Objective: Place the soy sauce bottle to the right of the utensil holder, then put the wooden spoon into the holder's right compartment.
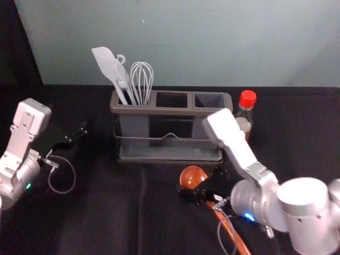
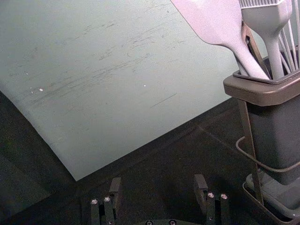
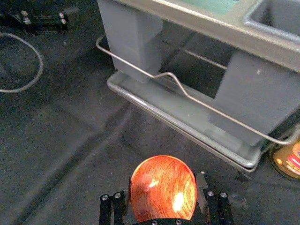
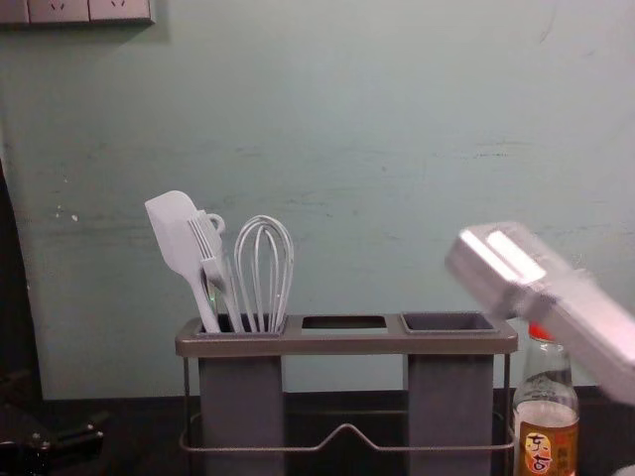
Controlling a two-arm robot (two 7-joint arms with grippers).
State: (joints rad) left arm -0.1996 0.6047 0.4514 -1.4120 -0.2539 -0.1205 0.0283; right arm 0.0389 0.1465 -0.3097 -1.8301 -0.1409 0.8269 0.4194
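Low in front of the utensil holder [image 1: 170, 111], my right gripper [image 1: 202, 192] is shut on the wooden spoon [image 1: 192, 177] by its bowl; the handle runs toward the near right. In the right wrist view, the spoon's bowl [image 3: 164, 187] fills the gap of that gripper [image 3: 164, 192]. The soy sauce bottle [image 1: 246, 111] stands upright just right of the holder, partly behind the right arm; its label [image 4: 546, 451] faces the chest view. My left gripper [image 1: 84, 131], left of the holder, holds nothing; in its wrist view this gripper [image 2: 158, 190] stands open.
A white spatula [image 1: 104, 62], a fork-like utensil and a whisk [image 1: 142, 79] stand in the holder's left compartment. Its right compartment [image 4: 448, 322] has nothing sticking out. A pale wall [image 1: 186, 42] rises behind. The right forearm crosses near the bottle.
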